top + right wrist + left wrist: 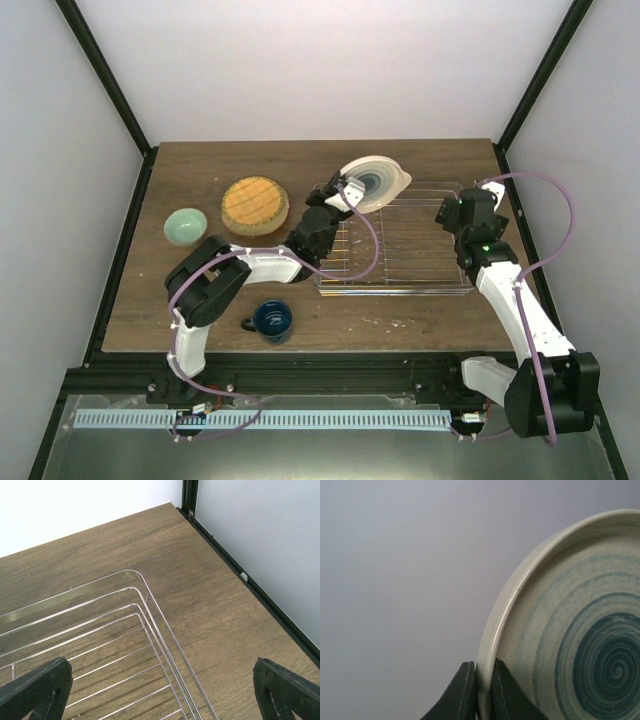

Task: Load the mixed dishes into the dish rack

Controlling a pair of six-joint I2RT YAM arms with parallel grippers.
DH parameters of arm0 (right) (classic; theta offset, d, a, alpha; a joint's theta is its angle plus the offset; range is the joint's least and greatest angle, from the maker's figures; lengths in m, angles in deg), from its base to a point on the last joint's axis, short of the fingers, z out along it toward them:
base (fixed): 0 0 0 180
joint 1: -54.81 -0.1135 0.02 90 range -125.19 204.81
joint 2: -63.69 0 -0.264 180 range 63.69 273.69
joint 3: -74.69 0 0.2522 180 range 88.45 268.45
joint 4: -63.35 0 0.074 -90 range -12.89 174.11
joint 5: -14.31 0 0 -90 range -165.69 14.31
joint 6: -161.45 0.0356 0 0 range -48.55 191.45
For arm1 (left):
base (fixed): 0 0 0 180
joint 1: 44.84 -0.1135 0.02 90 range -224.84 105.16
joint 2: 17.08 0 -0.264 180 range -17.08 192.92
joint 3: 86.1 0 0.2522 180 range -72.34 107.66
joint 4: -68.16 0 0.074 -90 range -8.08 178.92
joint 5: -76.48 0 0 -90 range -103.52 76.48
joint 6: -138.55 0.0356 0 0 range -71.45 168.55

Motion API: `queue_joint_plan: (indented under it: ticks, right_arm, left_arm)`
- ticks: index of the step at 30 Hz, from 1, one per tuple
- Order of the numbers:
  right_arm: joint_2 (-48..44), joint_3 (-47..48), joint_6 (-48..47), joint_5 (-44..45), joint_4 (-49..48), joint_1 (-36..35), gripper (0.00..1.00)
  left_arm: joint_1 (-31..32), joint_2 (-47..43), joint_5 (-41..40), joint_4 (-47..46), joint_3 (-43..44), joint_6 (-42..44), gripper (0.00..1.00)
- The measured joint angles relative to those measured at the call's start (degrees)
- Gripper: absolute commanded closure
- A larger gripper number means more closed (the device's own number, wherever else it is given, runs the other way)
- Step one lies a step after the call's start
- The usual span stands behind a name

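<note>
Pinching the ringed plate (375,183) at its rim, the left claw (345,190) is nearly closed, one finger on each face. The plate stands on edge, tilted, at upper centre of the top view, over the upper-left corner of the rack (420,245). Whether its lower edge already touches the wires I cannot tell.

The task looks barely begun. No dish sits in the rack: both the top view and the right wrist view show only bare wire with table (400,320) underneath. This plate would be the first one in, once it is lowered between the tines and let go.

The rest waits outside the rack. The yellow plate (254,204) lies flat at upper left of centre, with a tan edge showing under it; whether that is another plate I cannot tell. The mint bowl (185,225) sits just left of it, upright and empty. The blue mug (272,318) stands at lower centre, mouth up, nothing visible inside.

The right claw (470,205) hangs over the rack's right end, spread wide and holding nothing.
</note>
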Motion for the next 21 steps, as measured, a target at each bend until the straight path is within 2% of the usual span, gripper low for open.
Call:
queue_joint_plan:
  ticks: [14,21]
  right_arm:
    - [0.94,0.00,-0.07,-0.61,-1.03,0.00,0.00]
    - [0.96,-0.20,-0.48,-0.70,-1.16,0.00,0.00]
  left_arm:
    - [0.44,1.27,-1.20,-4.37,-1.05,2.01,1.00]
    - [1.55,2.08,-2.62,-9.16,-2.38,5.70,1.00]
